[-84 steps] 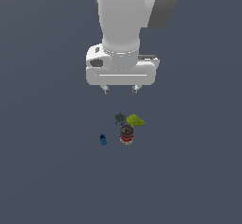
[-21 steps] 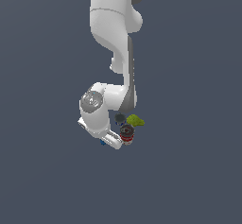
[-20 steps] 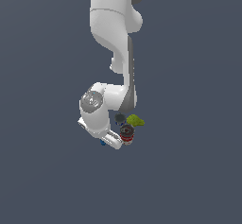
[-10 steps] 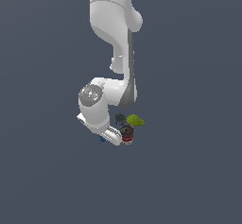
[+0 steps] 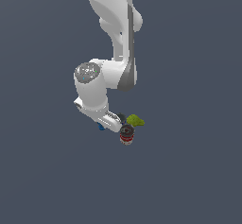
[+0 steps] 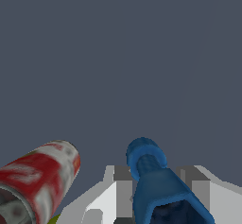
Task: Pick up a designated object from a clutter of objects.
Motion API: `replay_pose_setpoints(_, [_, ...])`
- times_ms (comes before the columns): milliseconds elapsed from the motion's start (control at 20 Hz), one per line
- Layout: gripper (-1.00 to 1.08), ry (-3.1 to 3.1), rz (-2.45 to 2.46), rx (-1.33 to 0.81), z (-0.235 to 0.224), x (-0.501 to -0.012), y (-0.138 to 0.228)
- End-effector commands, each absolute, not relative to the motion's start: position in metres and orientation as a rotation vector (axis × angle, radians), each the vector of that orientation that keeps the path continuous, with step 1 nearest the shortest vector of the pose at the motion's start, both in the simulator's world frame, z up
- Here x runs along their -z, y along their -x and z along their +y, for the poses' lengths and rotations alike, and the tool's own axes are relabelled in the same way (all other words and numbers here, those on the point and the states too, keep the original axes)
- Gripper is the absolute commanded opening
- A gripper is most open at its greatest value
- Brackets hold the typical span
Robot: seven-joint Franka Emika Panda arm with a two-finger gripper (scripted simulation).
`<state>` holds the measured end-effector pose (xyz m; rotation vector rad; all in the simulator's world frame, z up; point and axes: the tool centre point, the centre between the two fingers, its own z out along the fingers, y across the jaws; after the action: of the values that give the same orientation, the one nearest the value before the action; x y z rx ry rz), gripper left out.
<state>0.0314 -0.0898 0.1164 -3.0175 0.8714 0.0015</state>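
Between the closed jaws, the blue piece (image 6: 156,185), beside the can (image 6: 38,180)

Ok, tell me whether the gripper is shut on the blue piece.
Shut on it: the wrist view shows the blue piece between the gripper fingers.

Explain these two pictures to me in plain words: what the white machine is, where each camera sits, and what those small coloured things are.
These are computer-simulated pictures of a white robot arm. The exterior view looks at the whole scene from off the arm; the wrist view comes from a camera just behind its hand. A few small items lie close together on the grey surface: a red-and-white can, a yellow-green lump and a dark round thing. The blue piece with a knobby end sits between the two fingers of the hand, which seem closed on it. Whether it is lifted off the surface, I cannot tell.
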Motion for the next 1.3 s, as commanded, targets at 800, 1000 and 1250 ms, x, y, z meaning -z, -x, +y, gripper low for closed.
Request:
replay_pose_setpoints(800, [-1.0,3.017,0.872,0.0,-0.098,-0.267,0.05])
replay_pose_setpoints(1000, [-1.0,3.018,0.873,0.0,-0.099,-0.302,0.067])
replay_pose_setpoints(1250, [-1.0,3.018,0.873,0.0,-0.102,-0.338,0.085])
